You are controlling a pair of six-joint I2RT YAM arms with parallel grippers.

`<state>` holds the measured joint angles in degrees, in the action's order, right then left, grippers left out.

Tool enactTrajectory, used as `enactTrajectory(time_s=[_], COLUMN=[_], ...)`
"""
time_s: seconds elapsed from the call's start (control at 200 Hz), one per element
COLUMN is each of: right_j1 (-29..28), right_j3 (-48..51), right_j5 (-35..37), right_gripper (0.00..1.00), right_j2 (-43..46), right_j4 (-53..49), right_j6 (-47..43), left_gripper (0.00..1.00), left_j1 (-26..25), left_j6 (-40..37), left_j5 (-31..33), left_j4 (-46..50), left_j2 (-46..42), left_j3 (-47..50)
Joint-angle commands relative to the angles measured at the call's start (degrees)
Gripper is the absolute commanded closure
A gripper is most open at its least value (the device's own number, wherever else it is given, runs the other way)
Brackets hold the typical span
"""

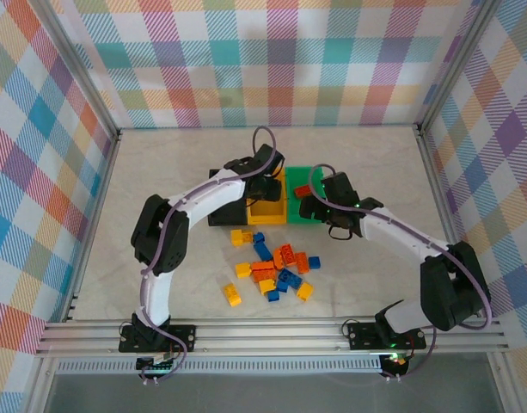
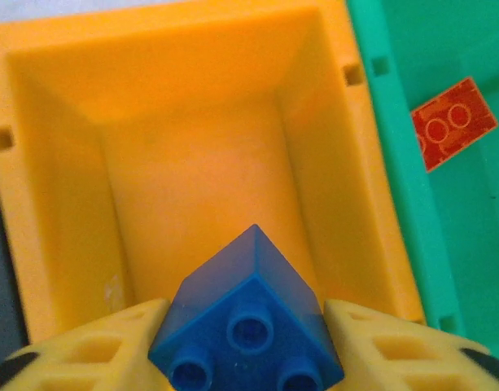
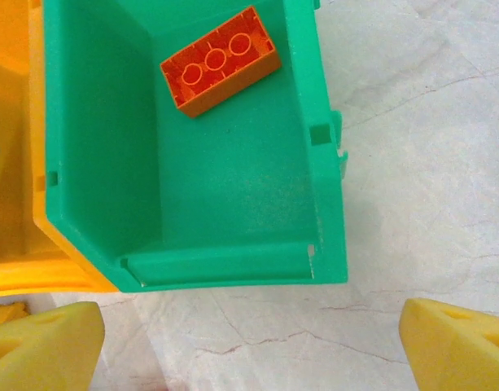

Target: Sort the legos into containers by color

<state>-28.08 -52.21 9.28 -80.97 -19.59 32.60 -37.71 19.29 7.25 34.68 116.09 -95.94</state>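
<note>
Grasping one blue lego point(image 2: 247, 326), left tool point(image 2: 246, 362); right tool point(image 3: 249, 342) released; one orange lego point(image 3: 221, 61) in green bin point(image 3: 233, 273).

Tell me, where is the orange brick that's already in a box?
The orange brick lies inside the green bin, toward its far end in the right wrist view. That bin is rightmost in the row, beside the yellow-orange bin.

The counter point(image 1: 366, 172) is a pale, marbled surface with faint veins. Three joined bins stand on it in a row near the middle: a black bin point(image 1: 227, 215) on the left, a yellow bin point(image 1: 265, 211) in the middle and a green bin point(image 1: 299, 170) on the right. Just in front of them, loose yellow, blue and orange bricks point(image 1: 265, 271) lie scattered in a cluster, with one yellow brick point(image 1: 233, 294) slightly apart at the near left.
</note>
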Motion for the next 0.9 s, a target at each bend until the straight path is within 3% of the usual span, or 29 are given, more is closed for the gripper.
enactTrajectory(time_s=[0.0, 0.2, 0.345, 0.595, 0.715, 0.895], right_j1=[0.3, 0.3, 0.3, 0.3, 0.3, 0.3], right_j3=[0.5, 0.6, 1.6, 3.8, 4.8, 5.7], right_j5=[-1.2, -1.2, -1.8, -3.2, -3.6, -5.7], right_gripper=[0.06, 0.06, 0.06, 0.06, 0.06, 0.06], right_j2=[1.9, 3.0, 3.4, 2.7, 3.1, 4.4], right_j4=[-0.7, -0.9, 0.1, 2.2, 3.1, 4.5], right_j6=[1.1, 0.8, 0.5, 0.1, 0.1, -0.7], left_gripper=[0.37, 0.30, 0.25, 0.24, 0.25, 0.25], left_j1=[0.3, -0.7, -4.3, -13.0, -17.6, -21.5], left_j6=[0.0, 2.0, 4.6, 13.3, 17.3, 20.3], left_j5=[-2.2, -5.2, -7.2, -7.3, -7.5, -6.9], left_j4=[2.0, -0.2, -2.2, 3.4, 3.3, 2.2], left_j2=[-0.7, -10.7, -24.1, -42.5, -45.7, -43.2], left_j3=[-3.3, 4.9, 20.6, 44.7, 51.4, 54.3])
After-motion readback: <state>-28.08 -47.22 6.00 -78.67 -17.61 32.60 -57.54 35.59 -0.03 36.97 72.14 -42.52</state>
